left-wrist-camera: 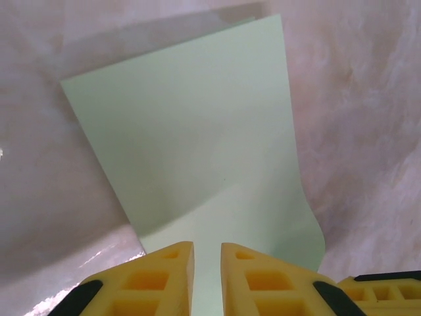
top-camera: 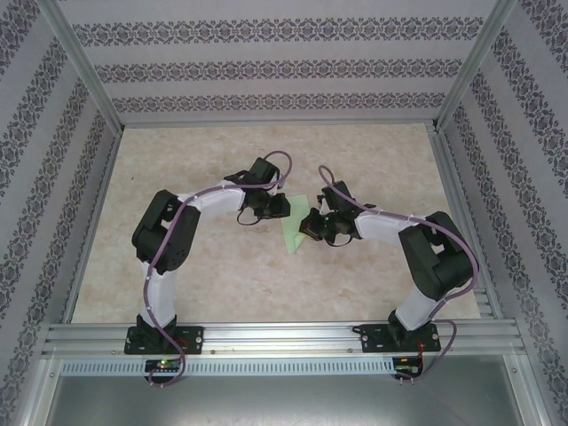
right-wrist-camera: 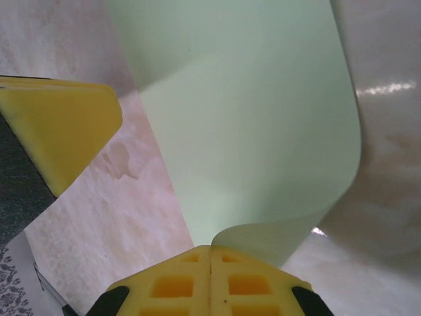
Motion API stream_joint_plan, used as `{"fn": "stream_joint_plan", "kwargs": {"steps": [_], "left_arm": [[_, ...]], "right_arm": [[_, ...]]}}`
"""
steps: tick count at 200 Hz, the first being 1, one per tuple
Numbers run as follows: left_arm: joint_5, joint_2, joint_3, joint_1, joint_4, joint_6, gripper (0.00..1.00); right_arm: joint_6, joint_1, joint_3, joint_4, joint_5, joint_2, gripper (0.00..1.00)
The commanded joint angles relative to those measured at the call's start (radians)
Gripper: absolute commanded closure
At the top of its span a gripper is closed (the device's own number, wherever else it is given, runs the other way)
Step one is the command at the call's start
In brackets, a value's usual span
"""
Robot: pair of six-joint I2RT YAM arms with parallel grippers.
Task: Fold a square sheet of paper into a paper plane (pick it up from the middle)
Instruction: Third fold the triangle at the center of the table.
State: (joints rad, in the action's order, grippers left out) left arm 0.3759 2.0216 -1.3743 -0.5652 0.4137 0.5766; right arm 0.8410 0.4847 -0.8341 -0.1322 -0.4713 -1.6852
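Right wrist: right gripper (right-wrist-camera: 210, 251) pinches bowed square sheet of paper (right-wrist-camera: 250, 118); left gripper (left-wrist-camera: 207, 250) nearly closed at edge, hold unclear. Risk: loose side slips, crease skews.

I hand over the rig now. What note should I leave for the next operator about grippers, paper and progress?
Left gripper: jaws narrowly apart, an edge of the square sheet of paper in the gap; firm clamp not confirmable.
Right gripper: shut on the sheet's opposite side, which curls there.
Sheet: between both grippers over the table middle, bowed.
Done: sheet folded in half. Left: the remaining folds; no plane shape yet.
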Motion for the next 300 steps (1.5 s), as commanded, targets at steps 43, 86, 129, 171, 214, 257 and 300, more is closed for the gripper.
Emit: {"fn": "stream_joint_plan", "kwargs": {"steps": [43,86,129,171,214,257,300], "left_arm": [[-0.048,0.074,-0.040,0.007,0.060,-0.029,0.84],[-0.047,0.075,-0.034,0.008,0.060,-0.029,0.85],[-0.039,0.073,-0.029,0.008,0.057,-0.027,0.86],[-0.035,0.074,-0.021,0.008,0.051,-0.023,0.85],[-0.033,0.071,-0.014,0.008,0.048,-0.023,0.85],[-0.032,0.070,-0.013,0.008,0.049,-0.023,0.85],[-0.031,0.068,-0.011,0.008,0.050,-0.023,0.85]], "right_arm": [[-0.021,0.036,-0.083,0.062,-0.007,-0.080,0.94],[-0.044,0.051,-0.107,0.056,-0.008,-0.109,0.94],[-0.045,0.052,-0.117,0.048,0.011,-0.126,0.94],[-0.014,0.052,-0.113,0.079,0.025,-0.140,0.93],[-0.007,0.053,-0.114,0.089,0.027,-0.147,0.93],[-0.019,0.052,-0.123,0.095,0.011,-0.159,0.93],[-0.022,0.052,-0.127,0.095,0.009,-0.176,0.93]]}}
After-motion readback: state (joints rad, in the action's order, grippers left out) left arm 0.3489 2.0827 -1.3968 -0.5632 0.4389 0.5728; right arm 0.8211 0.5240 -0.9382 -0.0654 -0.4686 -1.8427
